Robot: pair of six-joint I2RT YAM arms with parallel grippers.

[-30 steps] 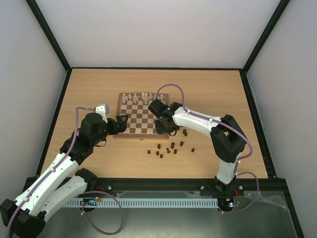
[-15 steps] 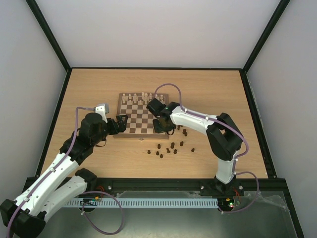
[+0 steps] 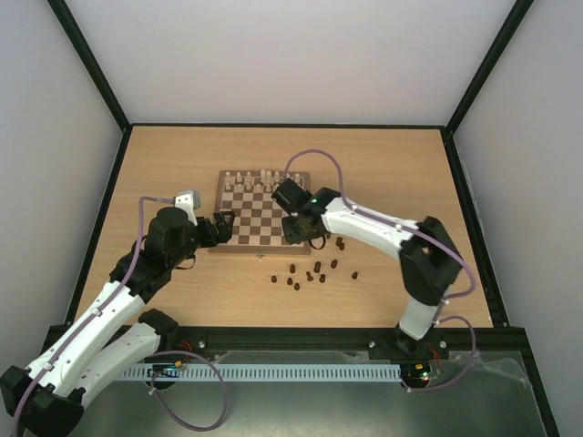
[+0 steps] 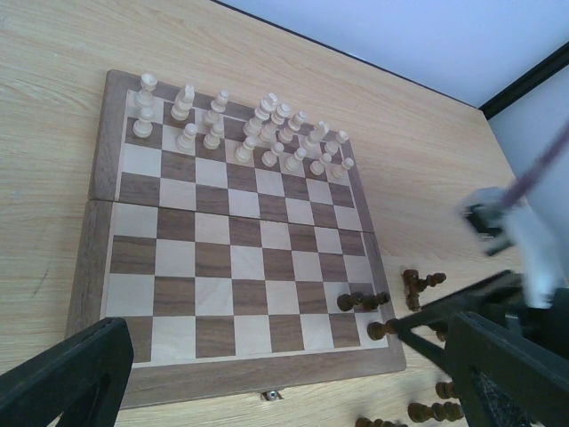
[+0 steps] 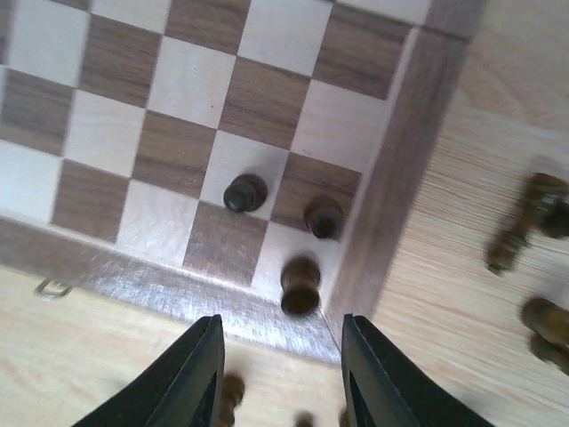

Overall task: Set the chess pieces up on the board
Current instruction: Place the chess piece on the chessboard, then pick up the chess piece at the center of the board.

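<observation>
We see pale grey walls (image 3: 291, 55) and black frame posts (image 3: 91, 68) enclosing a light wooden tabletop (image 3: 173, 155). The board (image 3: 260, 218) lies mid-tabletop, with cream chessmen (image 3: 260, 177) on its far rows. Three dark chess pieces (image 5: 300, 285) sit in its near right corner, and others are scattered on the tabletop just beside it. The left end effector (image 3: 223, 228) is at the board's left edge and the right end effector (image 3: 303, 235) is over that corner. Both are released, grasping nothing.
</observation>
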